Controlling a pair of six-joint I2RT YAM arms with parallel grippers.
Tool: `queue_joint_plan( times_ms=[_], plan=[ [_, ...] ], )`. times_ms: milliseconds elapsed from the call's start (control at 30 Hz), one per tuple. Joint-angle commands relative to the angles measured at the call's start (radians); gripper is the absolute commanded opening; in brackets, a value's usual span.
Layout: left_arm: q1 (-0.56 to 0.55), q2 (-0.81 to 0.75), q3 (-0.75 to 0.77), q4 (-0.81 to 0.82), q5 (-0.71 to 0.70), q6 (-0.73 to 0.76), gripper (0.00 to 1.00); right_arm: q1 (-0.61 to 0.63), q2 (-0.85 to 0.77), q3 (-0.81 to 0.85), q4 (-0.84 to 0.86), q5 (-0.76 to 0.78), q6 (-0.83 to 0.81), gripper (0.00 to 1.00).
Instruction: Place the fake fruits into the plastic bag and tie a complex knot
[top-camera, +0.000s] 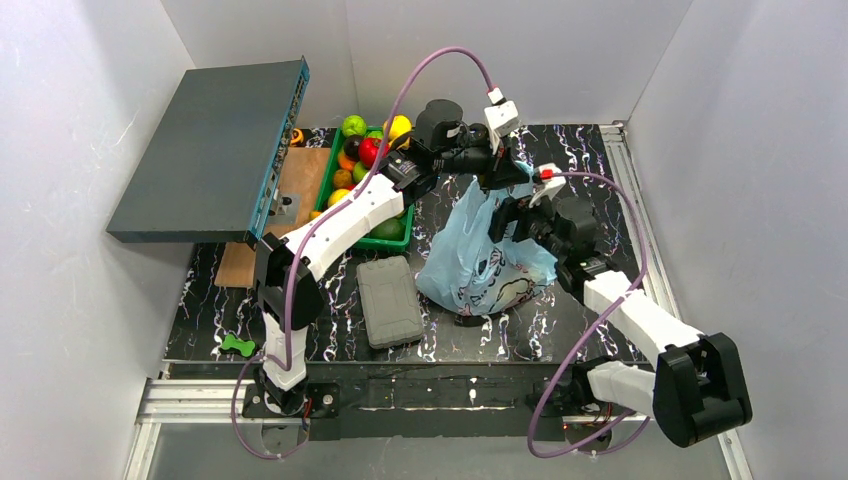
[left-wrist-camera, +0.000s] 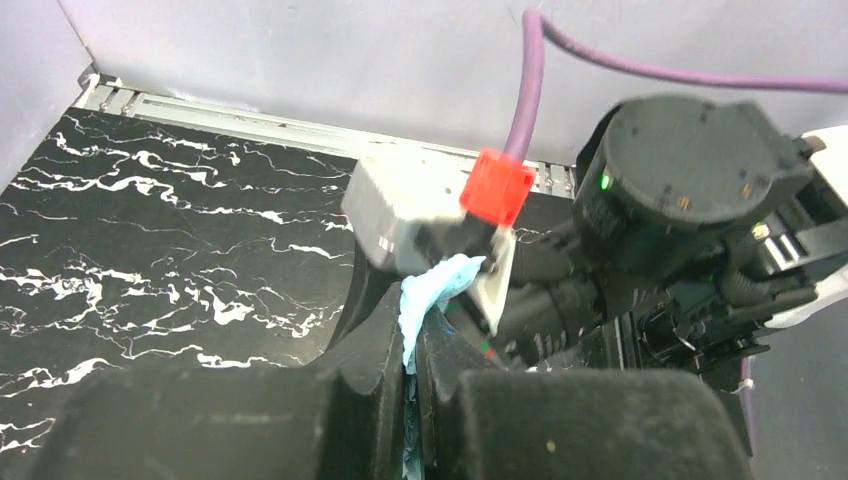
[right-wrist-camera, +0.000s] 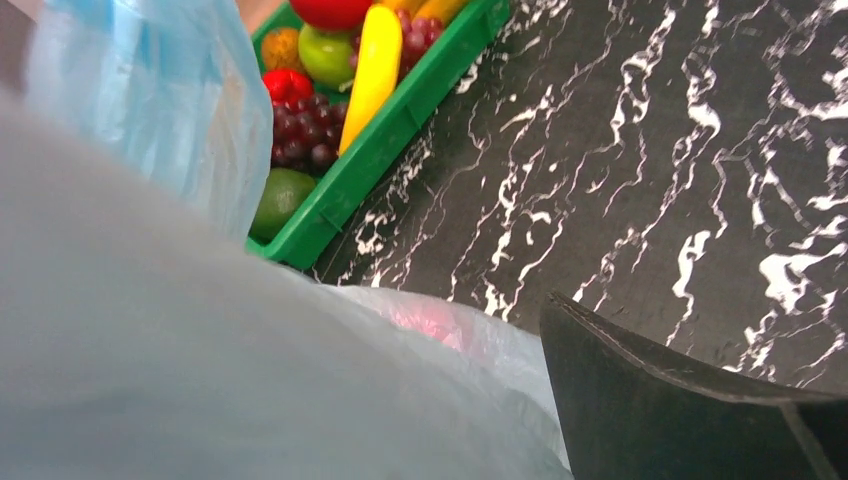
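Many fake fruits (top-camera: 372, 150) wait unbagged beside the left hand (left-wrist-camera: 410, 345), which pinches the plastic bag (top-camera: 480, 265); right hand (top-camera: 508, 215) grip unclear.

the bare marbled table (top-camera: 585, 145) right of the plastic bag (top-camera: 480, 265) is the widest open stretch, reaching the far wall. the bag stands mid-table, both wrists crowded at its top. the left arm (top-camera: 350, 215) slants over the green tray (top-camera: 400, 243), barring a drop onto its near half; the fake fruits (top-camera: 368, 150) at the far end lie uncovered. the grey case (top-camera: 390, 300) sits just beside the bag, leaving a narrow gap. a big dark slab (top-camera: 205, 150) fills the far left. the right arm (top-camera: 640, 320) crosses the near right corner.
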Motion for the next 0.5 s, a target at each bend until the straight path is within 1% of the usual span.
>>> queue_joint_plan(
  times_ms=[0,33,167,233,267,300,367,400,433,467],
  plan=[
    [0.0,-0.103,0.008,0.042,-0.009,-0.037,0.0,0.056,0.037,-0.035,-0.006,0.095,0.002,0.91],
    [0.0,-0.106,0.008,0.044,-0.012,-0.038,0.0,0.061,0.045,-0.047,0.001,0.093,0.002,0.87],
    [0.013,-0.125,-0.005,0.043,-0.047,-0.051,0.0,0.063,0.066,-0.101,0.039,0.079,-0.014,0.64],
    [0.035,-0.13,-0.006,0.034,-0.06,-0.077,0.0,0.064,0.067,-0.128,0.057,0.057,-0.05,0.58],
    [0.045,-0.134,-0.007,0.029,-0.067,-0.09,0.0,0.063,0.063,-0.144,0.067,0.048,-0.07,0.53],
    [0.059,-0.136,-0.009,0.021,-0.072,-0.102,0.0,0.063,0.058,-0.156,0.073,0.043,-0.084,0.45],
    [0.077,-0.145,-0.014,0.001,-0.071,-0.11,0.0,0.064,0.048,-0.167,0.074,0.024,-0.104,0.21],
    [0.085,-0.153,-0.022,-0.006,-0.063,-0.11,0.0,0.063,0.042,-0.167,0.074,0.017,-0.107,0.06],
    [0.091,-0.163,-0.031,-0.016,-0.047,-0.109,0.0,0.063,0.036,-0.163,0.071,0.008,-0.109,0.01],
    [0.099,-0.177,-0.041,-0.029,-0.024,-0.109,0.08,0.063,0.029,-0.16,0.067,0.001,-0.106,0.01]
  ],
)
